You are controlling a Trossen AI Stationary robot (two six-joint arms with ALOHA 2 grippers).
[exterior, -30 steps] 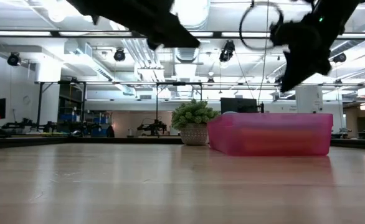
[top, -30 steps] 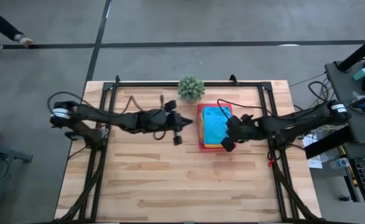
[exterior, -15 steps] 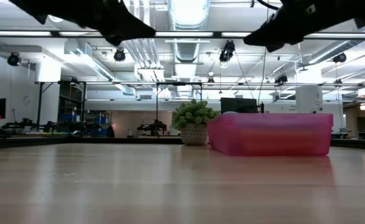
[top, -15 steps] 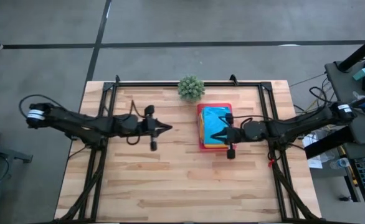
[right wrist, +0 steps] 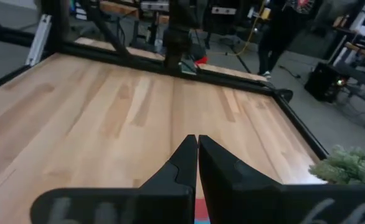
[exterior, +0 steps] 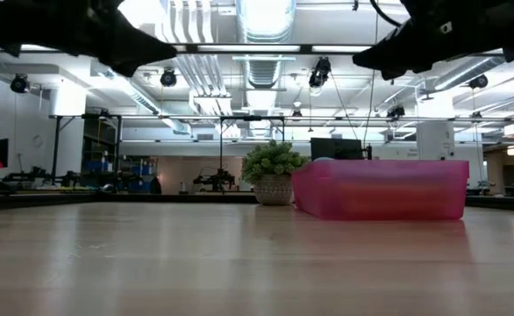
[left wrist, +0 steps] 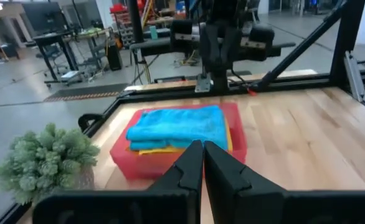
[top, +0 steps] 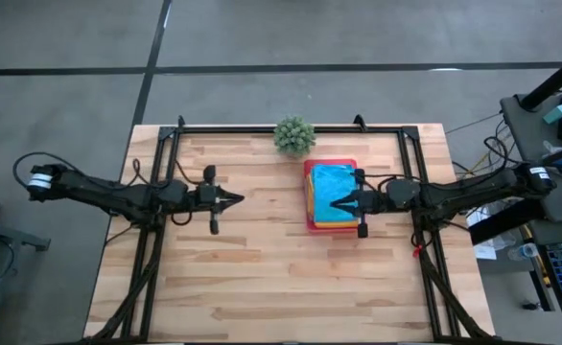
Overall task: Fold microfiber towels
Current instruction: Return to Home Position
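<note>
The left arm has pulled back toward its base; the right has risen. Left gripper point(top: 235, 199) sits mid-left over bare tabletop point(top: 262, 278), right gripper point(top: 339, 203) over the red bin point(top: 308, 192). Both sets of fingers are pressed together, empty. Folded towels point(top: 329, 182) are stacked in the bin centre-right, so the job looks done.

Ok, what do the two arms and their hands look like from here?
The left arm and right arm are slim, dark and jointed, with black cables along them and a white band near each outer end. The left hand and right hand each carry two dark, flat fingers tapering to a point.
</note>
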